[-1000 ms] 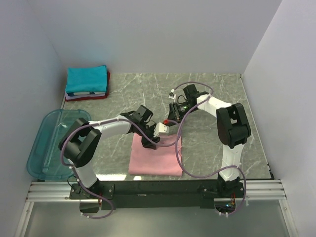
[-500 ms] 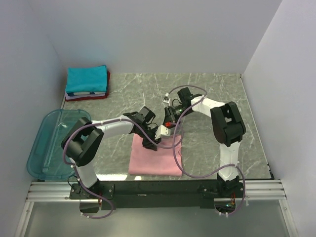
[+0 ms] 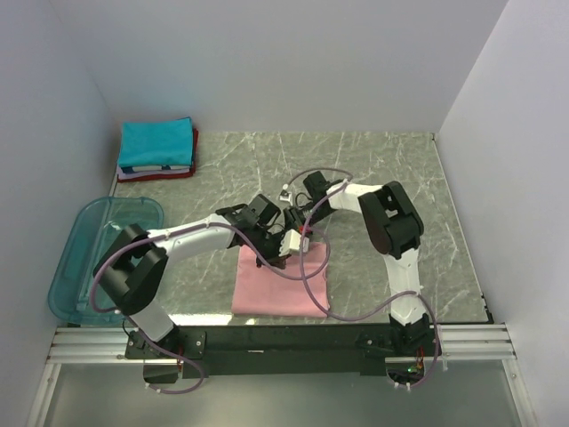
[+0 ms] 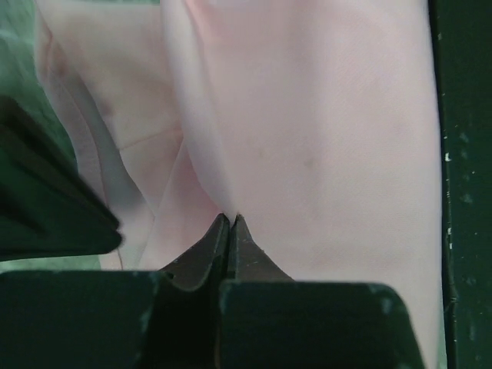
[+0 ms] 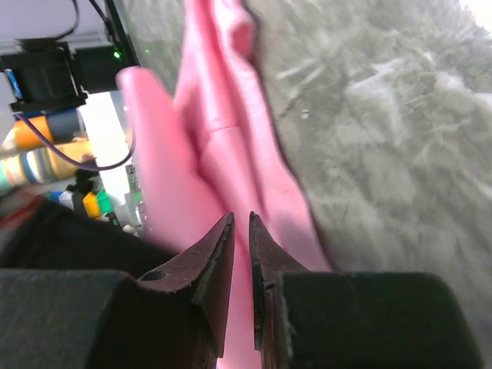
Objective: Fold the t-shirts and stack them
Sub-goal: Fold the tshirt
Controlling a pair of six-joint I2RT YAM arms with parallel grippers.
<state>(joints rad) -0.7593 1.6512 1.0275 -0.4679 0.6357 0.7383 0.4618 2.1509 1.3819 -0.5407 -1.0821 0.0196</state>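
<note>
Top external view shows the pink shirt (image 3: 281, 286) pinched at 12 o'clock by left end effector (image 4: 231, 218) only; uneven pulls may skew its fold.

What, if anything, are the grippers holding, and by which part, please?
Only the left gripper pinches the pink t-shirt at its far edge, on a raised fold; the right gripper is empty.

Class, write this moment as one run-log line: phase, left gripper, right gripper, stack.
phase: folding pink t-shirt | left gripper: shut on cloth | right gripper: nearly shut, empty | folded stack: far-left corner
</note>
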